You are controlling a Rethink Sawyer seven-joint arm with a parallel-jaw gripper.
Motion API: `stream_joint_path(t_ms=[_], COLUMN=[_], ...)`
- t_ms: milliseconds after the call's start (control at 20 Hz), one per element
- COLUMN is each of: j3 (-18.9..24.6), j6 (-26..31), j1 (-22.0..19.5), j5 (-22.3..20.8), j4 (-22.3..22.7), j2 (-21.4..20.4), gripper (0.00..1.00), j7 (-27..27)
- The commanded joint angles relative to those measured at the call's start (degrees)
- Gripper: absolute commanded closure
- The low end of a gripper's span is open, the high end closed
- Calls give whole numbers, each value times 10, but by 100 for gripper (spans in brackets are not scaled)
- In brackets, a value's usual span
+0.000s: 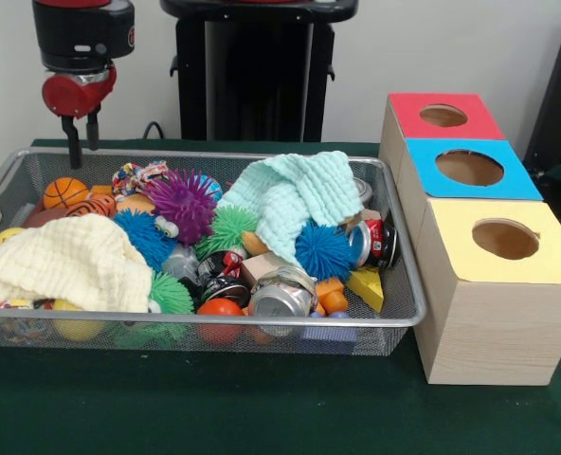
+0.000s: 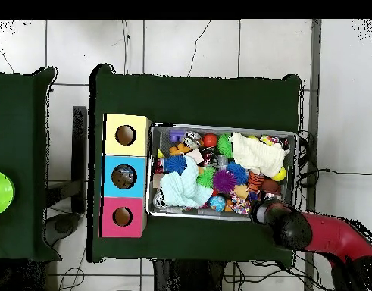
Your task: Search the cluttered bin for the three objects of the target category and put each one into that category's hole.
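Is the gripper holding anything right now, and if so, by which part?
Nothing is held. The gripper hangs above the far corner of the wire bin, near the orange basketball, with its fingers empty.

The cream cloth (image 1: 72, 261) and mint cloth (image 1: 290, 194) cover toys beneath them, and the arm (image 1: 81, 38) is cut off at the top edge.

The gripper (image 1: 82, 139) hangs straight down above the far corner of the bin (image 1: 34, 161), fingers fully open and empty.
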Motion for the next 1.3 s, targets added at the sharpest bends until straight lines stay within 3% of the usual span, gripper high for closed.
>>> stream_joint_path(t_ms=[50, 300, 450, 700, 1100, 1300], j3=[6, 12, 10, -23, -98, -132], j6=[-16, -12, -12, -30, -41, -56], j1=[-5, -10, 11, 86, 185, 223], j5=[-13, -13, 4, 40, 87, 112], j4=[-15, -23, -14, 0, -16, -23], j2=[13, 20, 16, 11, 22, 35], gripper=[0, 0, 0, 0, 0, 0], j7=[-80, -90, -61, 33, 101, 105])
